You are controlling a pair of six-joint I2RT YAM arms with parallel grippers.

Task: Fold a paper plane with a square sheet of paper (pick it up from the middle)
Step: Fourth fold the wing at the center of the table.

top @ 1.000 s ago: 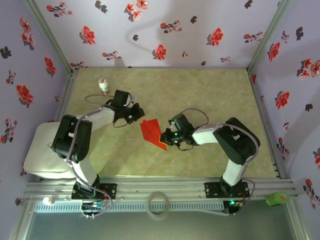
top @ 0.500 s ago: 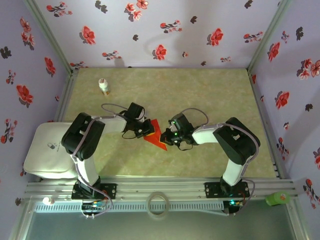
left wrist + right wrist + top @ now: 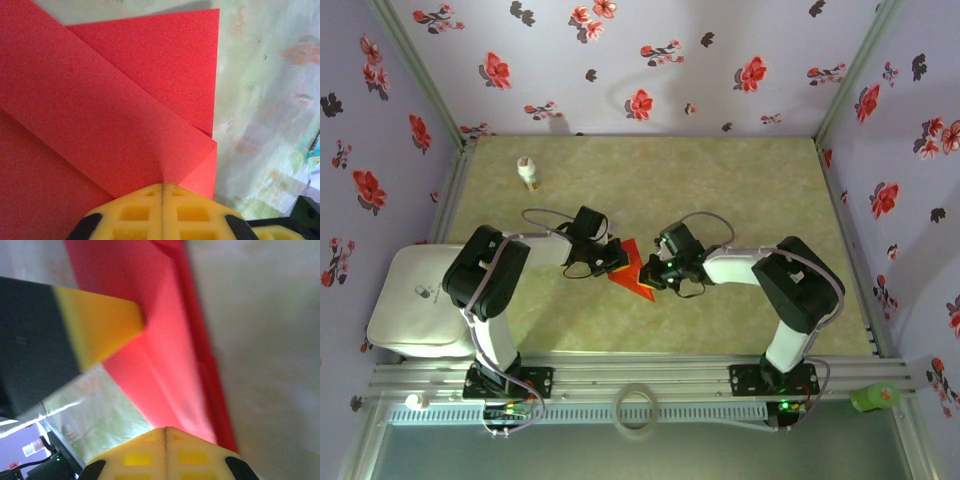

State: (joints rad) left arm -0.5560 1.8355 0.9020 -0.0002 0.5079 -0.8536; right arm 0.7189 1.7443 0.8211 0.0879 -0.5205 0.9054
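Top view, folded red paper sheet [image 3: 632, 270] lying mid-frame on table [image 3: 740, 190], left gripper [image 3: 617, 258] at its left edge, right gripper [image 3: 651, 275] at its right, left wrist view, fingers [image 3: 135, 212] clenched, tips on a folded flap, right wrist view, fingers [image 3: 135, 459] clenched on the sheet's lower end.

Small white bottle [image 3: 528, 172] near the table's [image 3: 720, 180] far-left corner; white pad [image 3: 405, 310] off its near-left edge.
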